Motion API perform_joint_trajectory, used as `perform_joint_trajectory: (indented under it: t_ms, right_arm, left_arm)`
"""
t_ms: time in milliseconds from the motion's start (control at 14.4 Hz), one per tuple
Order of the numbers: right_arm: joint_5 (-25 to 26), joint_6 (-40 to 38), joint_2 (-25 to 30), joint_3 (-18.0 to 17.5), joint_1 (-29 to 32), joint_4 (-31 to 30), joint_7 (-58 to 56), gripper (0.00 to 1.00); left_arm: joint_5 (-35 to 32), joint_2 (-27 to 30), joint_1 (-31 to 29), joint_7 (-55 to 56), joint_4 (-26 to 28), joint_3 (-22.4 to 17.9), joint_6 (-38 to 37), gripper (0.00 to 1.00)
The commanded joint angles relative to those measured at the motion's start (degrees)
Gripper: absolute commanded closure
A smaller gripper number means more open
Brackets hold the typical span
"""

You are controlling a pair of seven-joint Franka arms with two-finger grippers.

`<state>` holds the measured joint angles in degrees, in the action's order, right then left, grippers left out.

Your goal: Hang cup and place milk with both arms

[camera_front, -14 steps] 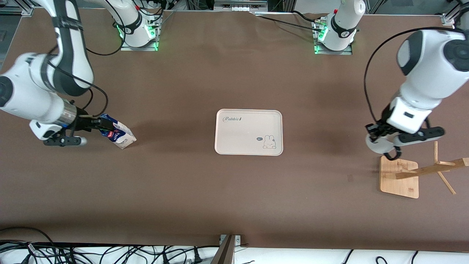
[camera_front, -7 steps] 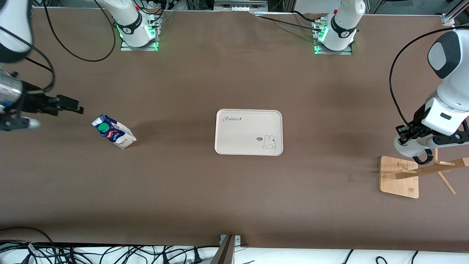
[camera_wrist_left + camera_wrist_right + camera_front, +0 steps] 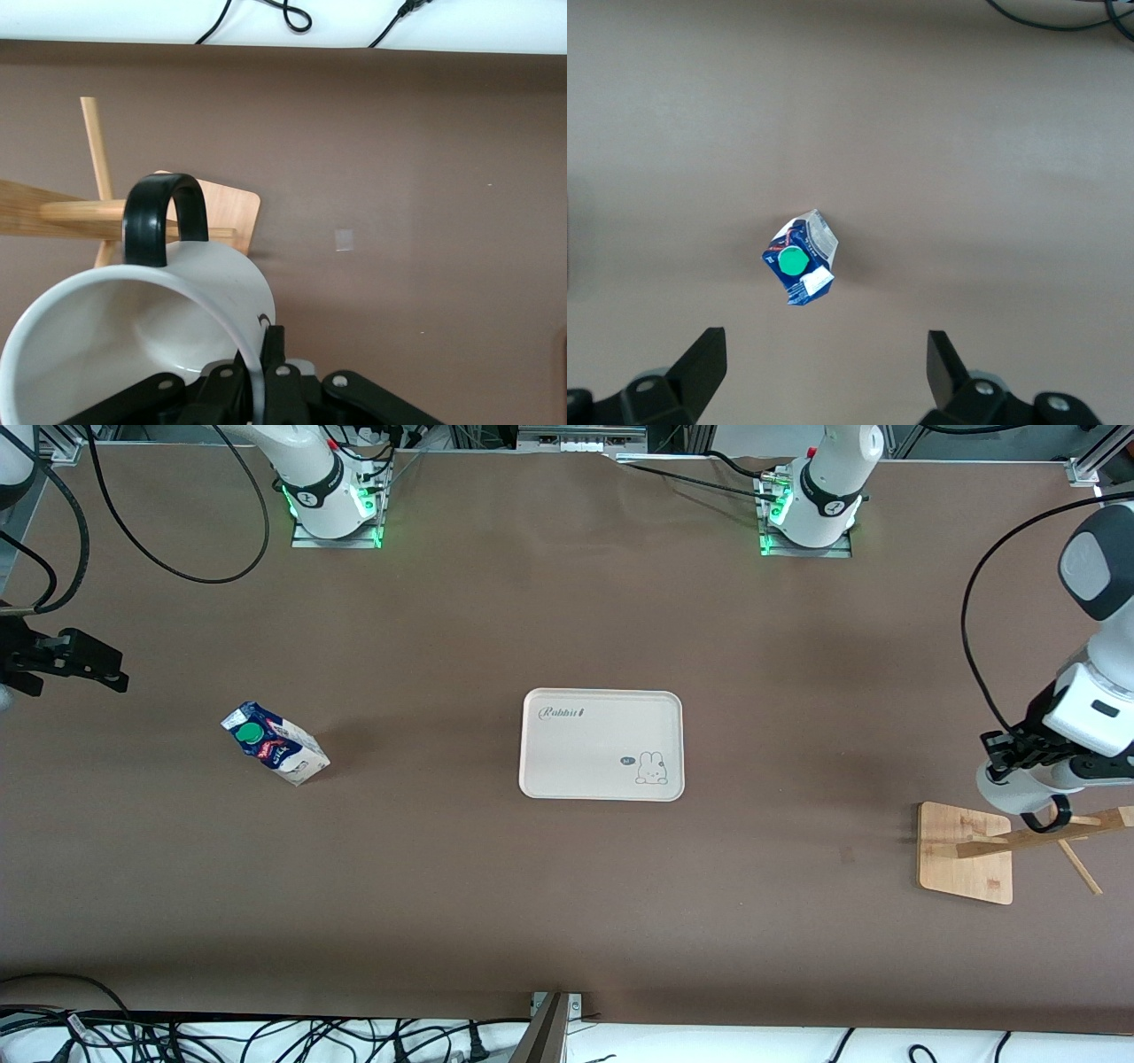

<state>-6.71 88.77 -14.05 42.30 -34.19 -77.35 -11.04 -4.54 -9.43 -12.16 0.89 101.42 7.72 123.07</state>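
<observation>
The milk [image 3: 273, 744] stands on the table toward the right arm's end; the right wrist view shows it from above with its green cap [image 3: 799, 258]. My right gripper [image 3: 93, 662] is open and empty, up in the air near the table's edge, apart from the milk; it also shows in the right wrist view [image 3: 824, 363]. My left gripper [image 3: 1019, 766] is shut on the white cup's [image 3: 1001, 786] wall and holds it over the wooden rack [image 3: 961, 850]. In the left wrist view the cup [image 3: 133, 328] has its black handle [image 3: 164, 217] right by a rack peg [image 3: 80, 211].
A cream tray [image 3: 602, 784] with a rabbit print lies in the middle of the table. The rack's slanted pegs [image 3: 1076, 828] reach toward the left arm's end. Cables lie along the table edge nearest the front camera.
My right gripper has left the milk and drawn away toward the table's edge; the carton stays standing. My left gripper has carried the cup sideways over the rack's pegs.
</observation>
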Motion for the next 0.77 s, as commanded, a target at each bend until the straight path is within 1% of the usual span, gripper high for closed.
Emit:
perform_joint_trajectory:
  t_ms: [0, 70, 139, 209, 279, 348, 418, 557, 627, 697]
  right_arm:
    - [1.0, -4.12, 0.25, -3.69, 4.47, 1.58, -1.0, 0.0]
    - [3.7, -4.05, 0.43, -9.11, 8.05, 1.67, -1.0, 0.0]
    - [7.38, -3.96, 0.51, -16.91, 12.7, 1.67, -1.0, 0.0]
    - [10.29, -4.31, 0.51, -22.99, 16.75, 1.67, -0.91, 0.0]
    - [12.66, -4.66, 0.6, -25.84, 18.53, 1.5, -0.48, 0.0]
    - [12.25, -4.75, 1.3, -26.13, 19.68, 1.32, -0.04, 0.0]
    - [10.77, -4.58, 1.48, -26.39, 21.69, 0.8, -0.03, 0.0]
    - [5.33, -3.88, 1.57, -28.67, 26.08, 0.36, -0.21, 0.0]
    - [3.13, -2.57, 1.57, -30.16, 28.72, 0.27, -0.21, 0.0]
    - [1.89, -0.81, 1.57, -31.48, 30.4, 0.27, -0.21, 0.0]
  left_arm:
    - [0.94, -2.17, -0.41, -3.7, -3.24, -0.6, -0.72, 1.0]
    - [0.94, -2.26, -0.58, -4.49, -3.33, -0.69, -0.81, 1.0]
    - [0.94, -2.35, -0.67, -5.45, -3.33, -0.86, -0.72, 1.0]
    - [0.94, -2.69, -0.76, -5.9, -3.33, -0.95, -0.55, 1.0]
    - [0.94, -2.79, -0.84, -6.07, -3.24, -1.22, 0.24, 1.0]
    - [0.85, -3.13, -0.85, -6.08, -3.24, -1.3, 1.2, 1.0]
    - [0.76, -3.57, -0.93, -6.51, -2.98, -1.31, 1.99, 1.0]
    - [0.68, -4.01, -1.02, -7.13, -2.63, -1.39, 2.35, 1.0]
    - [0.41, -4.02, -1.02, -6.96, -2.37, -1.39, 2.35, 0.84]
    - [0.32, -4.1, -1.02, -6.78, -2.36, -1.39, 2.44, 0.33]
